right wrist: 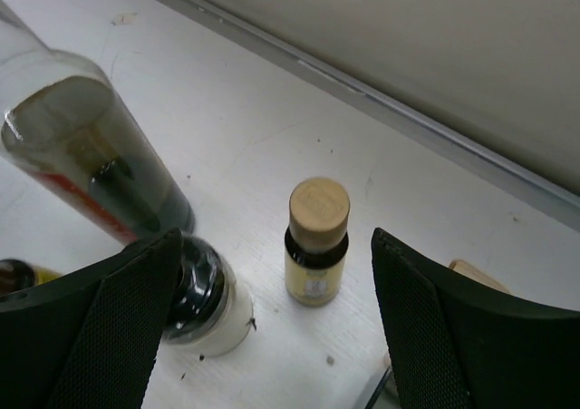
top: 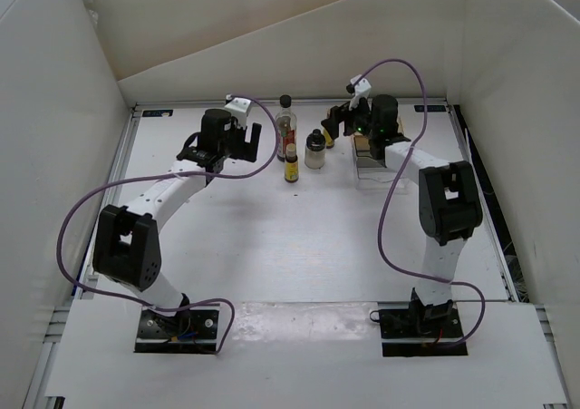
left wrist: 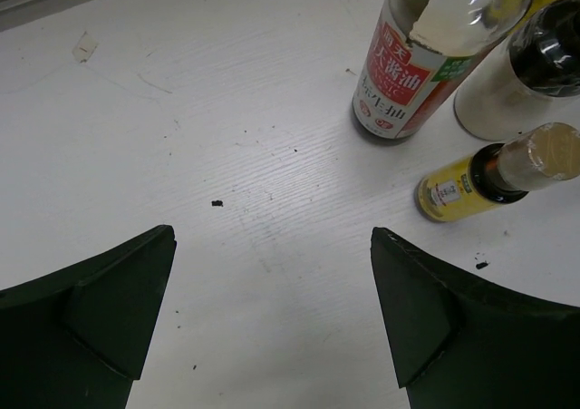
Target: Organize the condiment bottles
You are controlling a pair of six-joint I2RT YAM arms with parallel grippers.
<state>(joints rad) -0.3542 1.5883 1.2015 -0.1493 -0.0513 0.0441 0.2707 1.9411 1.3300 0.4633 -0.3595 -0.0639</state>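
A tall clear dark-red bottle (top: 286, 126) with a black cap stands at the back middle. A small yellow bottle (top: 291, 167) stands in front of it and a squat whitish jar (top: 315, 150) to its right. My left gripper (top: 256, 142) is open and empty, left of this group; its wrist view shows the tall bottle (left wrist: 399, 73), the jar (left wrist: 521, 78) and the yellow bottle (left wrist: 480, 178) ahead on the right. My right gripper (top: 337, 119) is open above a second yellow bottle (right wrist: 316, 242), which stands ahead of the fingers without touching them. The jar (right wrist: 207, 298) sits by its left finger.
A clear-and-tan rack (top: 371, 158) stands under the right arm's wrist; its corner shows in the right wrist view (right wrist: 471, 273). The back wall rail (right wrist: 426, 128) runs close behind the bottles. White enclosure walls stand on all sides.
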